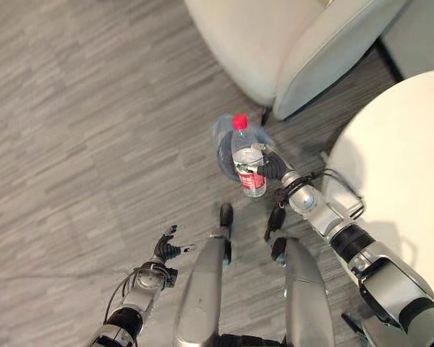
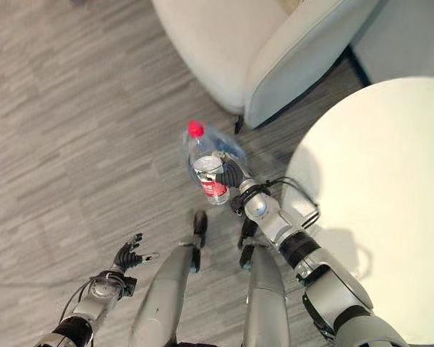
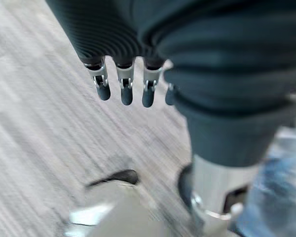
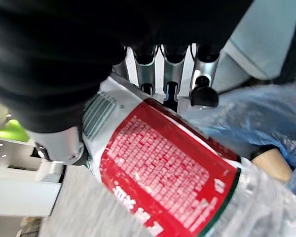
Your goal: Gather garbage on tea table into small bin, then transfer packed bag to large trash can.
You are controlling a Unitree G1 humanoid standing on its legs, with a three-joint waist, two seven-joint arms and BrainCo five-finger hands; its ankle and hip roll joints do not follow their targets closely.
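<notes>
The plastic bottle (image 1: pixel 249 165) is clasped by the right hand (image 1: pixel 273 165) above the blue-lined small bin (image 1: pixel 228 148), beside the round table (image 1: pixel 405 166); left hand (image 1: pixel 166 248) hangs slack over bare floor (image 1: pixel 79 130).

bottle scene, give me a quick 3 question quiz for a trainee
1. True or false: the right hand is curled round the plastic bottle.
2. What colour is the bottle's cap? A) blue B) red C) green
3. Fill in: the bottle is held over a small bin lined with a ____ bag.

Key:
1. True; its fingers wrap the red-labelled bottle in the right wrist view.
2. B
3. Blue. The left hand hangs over the grey floor with straight fingers, holding nothing.
</notes>
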